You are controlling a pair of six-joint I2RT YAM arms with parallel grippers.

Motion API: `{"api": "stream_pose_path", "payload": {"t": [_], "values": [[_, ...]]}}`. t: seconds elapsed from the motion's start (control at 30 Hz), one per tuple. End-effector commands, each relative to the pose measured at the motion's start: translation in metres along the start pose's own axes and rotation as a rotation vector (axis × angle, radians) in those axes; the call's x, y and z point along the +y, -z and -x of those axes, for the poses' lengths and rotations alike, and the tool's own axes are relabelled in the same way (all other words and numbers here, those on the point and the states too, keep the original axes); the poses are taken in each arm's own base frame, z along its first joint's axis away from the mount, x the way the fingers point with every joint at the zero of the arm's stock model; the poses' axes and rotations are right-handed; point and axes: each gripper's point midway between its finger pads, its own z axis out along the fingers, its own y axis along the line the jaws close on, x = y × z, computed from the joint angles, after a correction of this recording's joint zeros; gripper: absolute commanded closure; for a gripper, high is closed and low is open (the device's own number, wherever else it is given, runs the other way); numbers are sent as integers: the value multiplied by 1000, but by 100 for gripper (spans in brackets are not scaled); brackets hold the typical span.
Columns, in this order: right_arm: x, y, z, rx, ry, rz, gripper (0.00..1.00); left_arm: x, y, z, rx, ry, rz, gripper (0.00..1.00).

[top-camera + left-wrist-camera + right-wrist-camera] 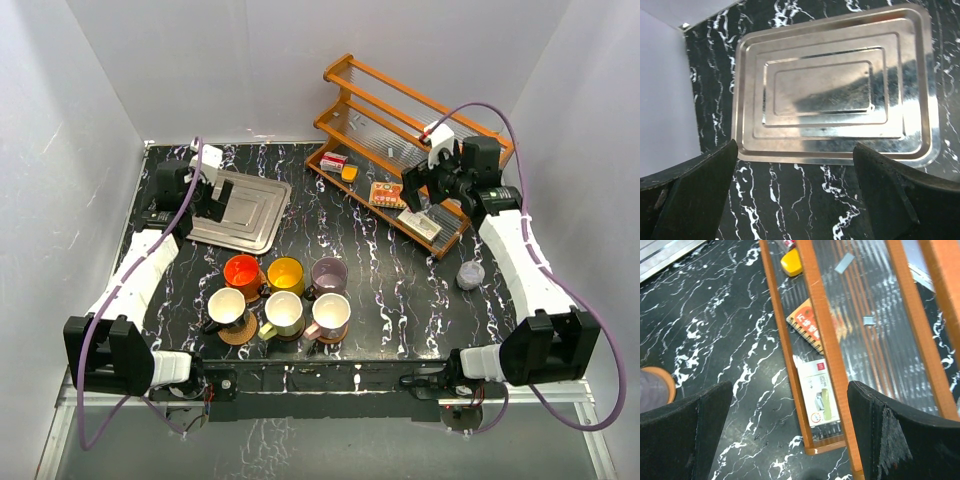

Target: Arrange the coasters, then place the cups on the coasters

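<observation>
All six cups stand in two rows of three near the front of the black marbled surface (400,290). At the back are the orange mug (242,271), the yellow mug (285,273) and the lilac mug (328,272). In front of them are the black mug (227,305) with its white inside, the pale yellow-green mug (284,312) and the cream-pink mug (331,311). Rims of the coasters (240,335) peep out beneath the cups, clearest under the front row.

The left tool (795,160) hangs over the near edge of the metal tray (835,90) at the far left, its jaws spread wide with nothing between them. The right tool (790,390) is just as wide and empty, hovering beside the wooden rack (400,125), whose lower shelf carries an orange booklet (807,325) and a white packet (817,400). A small grey cup (470,274) stands alone on the right — well apart from the mugs.
</observation>
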Motion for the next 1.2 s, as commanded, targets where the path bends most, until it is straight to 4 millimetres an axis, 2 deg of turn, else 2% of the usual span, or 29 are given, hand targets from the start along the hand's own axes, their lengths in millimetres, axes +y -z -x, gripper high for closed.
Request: {"api": "stream_pose_path", "payload": {"t": [0.0, 0.1, 0.23, 0.33, 0.4, 0.57, 0.6, 0.67, 0.73, 0.9, 0.97, 1.17], "values": [[-33, 10, 29, 3, 2, -166, 2, 31, 10, 29, -73, 48, 150, 1], [-46, 10, 29, 59, -40, -225, 2, 37, 9, 33, -73, 84, 158, 1], [-61, 16, 38, 68, -104, -310, 2, 49, 3, 30, -45, 183, 143, 1], [-71, 25, 49, 17, -114, -381, 2, 60, -2, 24, -34, 277, 101, 1], [-76, 39, 59, -40, -114, -437, 2, 66, -7, 18, -40, 336, 64, 1], [-85, 56, 78, -116, -114, -510, 2, 77, -3, 23, -106, 398, 48, 1], [-85, 58, 82, -125, -114, -508, 2, 77, -4, 23, -117, 406, 45, 1], [-82, 59, 91, -144, -111, -485, 2, 80, 11, 40, -192, 401, 53, 1], [-75, 62, 101, -170, -98, -443, 2, 79, 18, 48, -230, 395, 44, 1], [-53, 71, 118, -265, -37, -345, 2, 81, 29, 56, -274, 377, 55, 1], [-47, 71, 114, -288, -42, -330, 2, 82, 33, 56, -302, 380, 71, 1], [-55, 80, 105, -362, -62, -422, 2, 81, 53, 70, -394, 379, 82, 1]]}}
